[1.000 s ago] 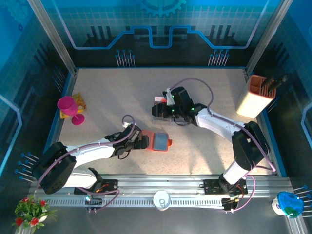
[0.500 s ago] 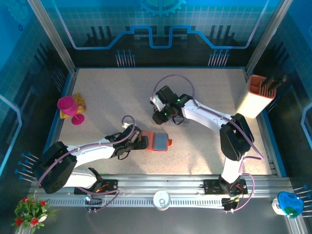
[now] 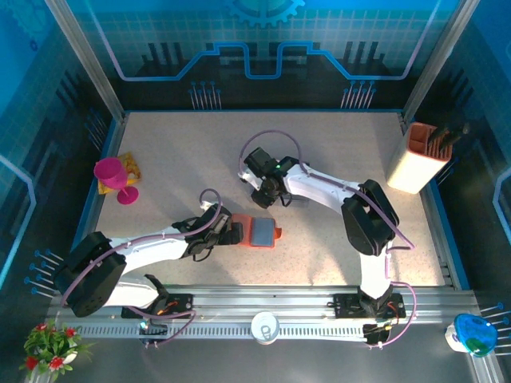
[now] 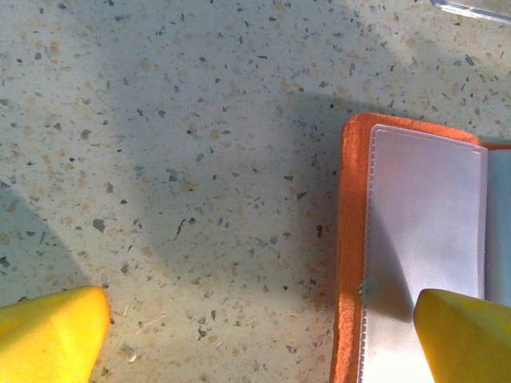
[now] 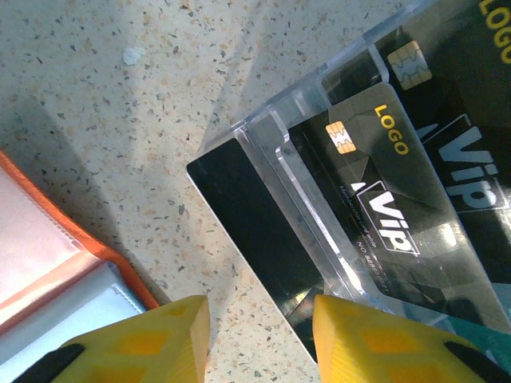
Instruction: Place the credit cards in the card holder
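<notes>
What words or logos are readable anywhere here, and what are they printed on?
"LOGO": yellow, on the front black card inside the clear tray.
"ViP": white, lower on that same card.
"LOGO" and "ViP": again on the rear black card, the "LOGO" right at the picture's edge.
Nothing else is readable; the card holder shows no lettering.

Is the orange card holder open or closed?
Open. The card holder lies spread flat, and its clear inner pockets face up.

Speckled beige tabletop point(image 3: 184, 152), blue circuit-patterned back wall point(image 3: 263, 32), slanted aluminium posts point(image 3: 84, 56)
</notes>
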Motion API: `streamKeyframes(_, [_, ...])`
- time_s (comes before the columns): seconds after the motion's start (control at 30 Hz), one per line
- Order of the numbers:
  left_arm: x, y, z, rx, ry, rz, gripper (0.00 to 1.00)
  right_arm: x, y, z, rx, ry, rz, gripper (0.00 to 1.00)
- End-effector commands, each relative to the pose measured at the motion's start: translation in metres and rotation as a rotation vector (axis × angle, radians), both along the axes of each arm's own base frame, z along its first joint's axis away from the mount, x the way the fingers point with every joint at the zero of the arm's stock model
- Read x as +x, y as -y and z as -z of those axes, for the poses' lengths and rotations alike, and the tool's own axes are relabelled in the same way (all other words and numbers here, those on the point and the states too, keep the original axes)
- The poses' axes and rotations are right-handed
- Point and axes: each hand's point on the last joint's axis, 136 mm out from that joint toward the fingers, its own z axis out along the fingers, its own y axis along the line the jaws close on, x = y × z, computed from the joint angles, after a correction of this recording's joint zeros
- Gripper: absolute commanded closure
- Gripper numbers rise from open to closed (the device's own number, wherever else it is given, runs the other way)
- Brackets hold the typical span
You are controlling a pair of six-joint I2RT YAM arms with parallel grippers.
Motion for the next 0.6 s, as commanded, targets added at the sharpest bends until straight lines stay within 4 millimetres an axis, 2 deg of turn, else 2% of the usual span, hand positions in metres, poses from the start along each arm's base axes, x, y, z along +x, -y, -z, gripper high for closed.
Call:
streamKeyframes(0.0, [-0.001, -0.007, 0.007, 0.011, -0.005, -0.026, 0.01, 0.001, -0.004, 0.000, -0.029, 0.002, -0.031, 0.62])
streamKeyframes(0.57, [-0.002, -0.007, 0.006, 0.009, -0.006, -0.026, 0.01, 0.005, -0.013, 0.011, -0.041, -0.021, -0.058, 0.73])
